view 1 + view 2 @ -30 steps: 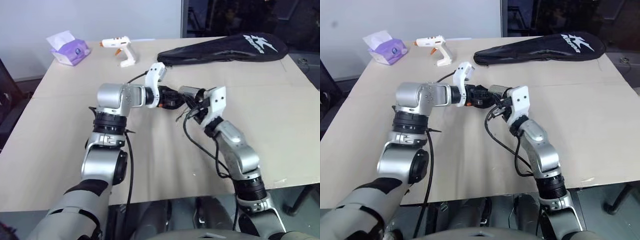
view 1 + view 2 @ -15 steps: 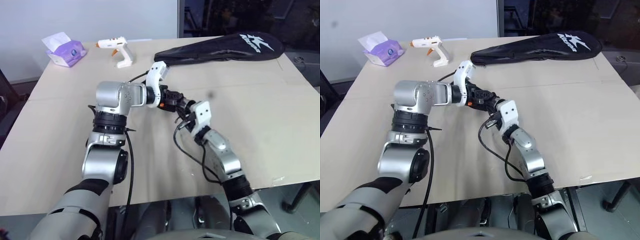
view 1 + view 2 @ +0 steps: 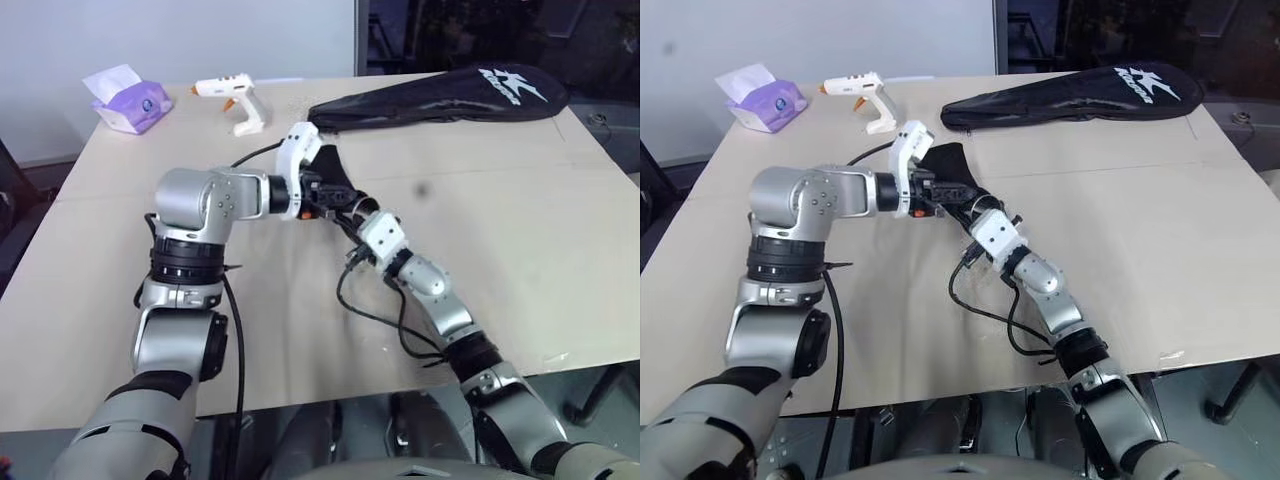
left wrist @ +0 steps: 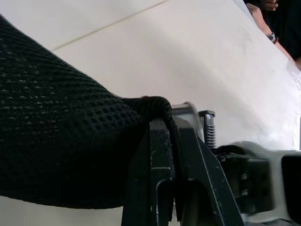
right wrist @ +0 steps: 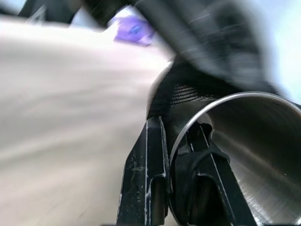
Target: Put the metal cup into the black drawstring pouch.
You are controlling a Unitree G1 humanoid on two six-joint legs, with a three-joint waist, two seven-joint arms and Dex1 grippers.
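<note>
Your left gripper (image 4: 164, 155) pinches the rim of the soft black mesh drawstring pouch (image 4: 56, 136), holding its mouth up above the table. Your right gripper (image 5: 181, 155) clamps the wall of the shiny steel cup (image 5: 244, 146), presenting it at that mouth.

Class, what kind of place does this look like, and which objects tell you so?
Probably a workshop or lab bench: a plain table holding a glue gun, a tissue pack and a long black racket bag.
</note>
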